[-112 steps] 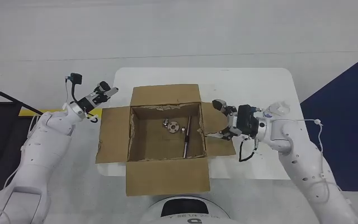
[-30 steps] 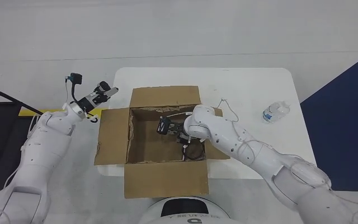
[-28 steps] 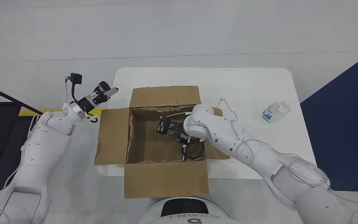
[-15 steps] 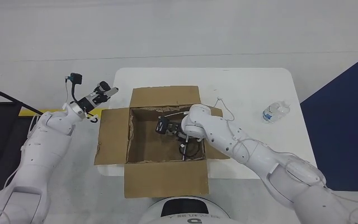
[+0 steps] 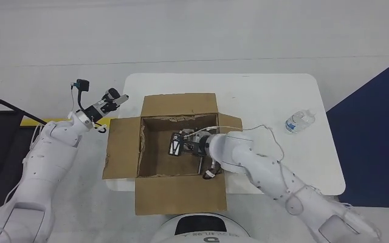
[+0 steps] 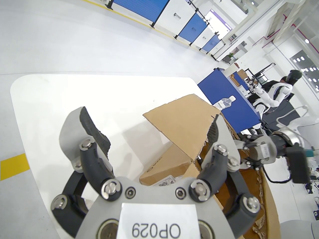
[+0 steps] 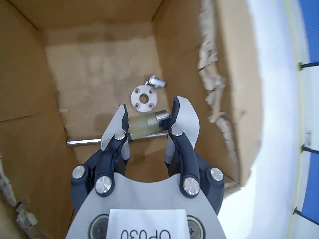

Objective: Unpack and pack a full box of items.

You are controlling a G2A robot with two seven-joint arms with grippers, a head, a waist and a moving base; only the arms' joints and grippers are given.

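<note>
Right wrist view: my right claw clamps pale cylinder endwise, low inside box, by steel rod. Risk: slick ends pivot in grip on lift, cylinder drops onto flange. My left claw spread, empty, 10 o'clock off box.

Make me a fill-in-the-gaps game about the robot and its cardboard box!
1. The left gripper, beside the box, is ____.
2. The right gripper is ____ on the yellowish cylinder.
3. The round metal disc has ____ small holes around its middle hole.
4. The water bottle rests on the table, ____ the box.
Missing words: open, shut, four, outside.
</note>
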